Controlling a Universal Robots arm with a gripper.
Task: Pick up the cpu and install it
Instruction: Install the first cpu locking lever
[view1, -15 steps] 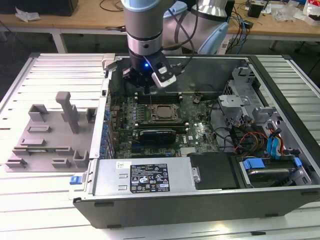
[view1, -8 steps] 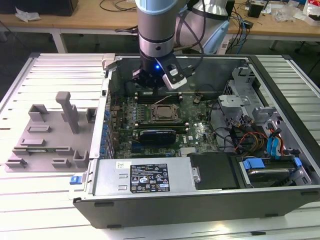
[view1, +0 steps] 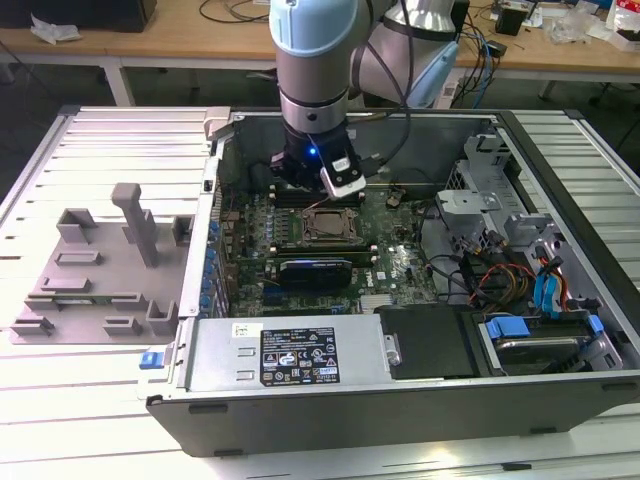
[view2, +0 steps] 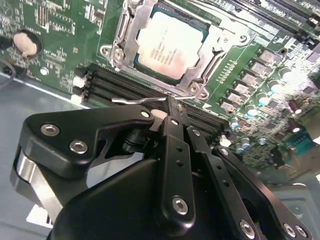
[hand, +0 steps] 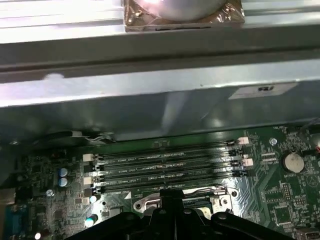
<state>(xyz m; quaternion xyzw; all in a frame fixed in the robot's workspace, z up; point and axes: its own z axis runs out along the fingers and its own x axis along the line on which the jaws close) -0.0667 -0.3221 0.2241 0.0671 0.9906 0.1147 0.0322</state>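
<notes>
An open computer case (view1: 420, 400) lies on its side on a slatted white table (view1: 110, 130), filling the centre and right of the exterior view. The green motherboard (view1: 395, 265) sits inside it. The arm (view1: 312, 60) descends from the top centre of that frame, with the gripper (view1: 318, 190) low over the board, just above the socket.

The cpu (view2: 169, 44) is seated in the metal socket frame (view2: 120, 35), upper centre of the second wrist view; its pale silver top is exposed and level, and nothing rests on it. In the exterior view the socket (view1: 328, 226) lies at frame centre, directly below the gripper.

In the second wrist view the black fingers (view2: 172, 135) come together at a narrow tip, with nothing between them. That tip stands over the black memory slots (view2: 130, 87) beside the socket, next to a thin wire lever (view2: 135, 100). Whether it touches the lever cannot be determined.

In the first wrist view four empty memory slots (hand: 165, 167) cross the middle of the frame, with a coin cell (hand: 293, 161) at the right edge.

A grey plastic fixture (view1: 100, 270) sits on the table at the left of the exterior view, close beside the case. A wooden bench (view1: 180, 40) with cables runs across the top.
</notes>
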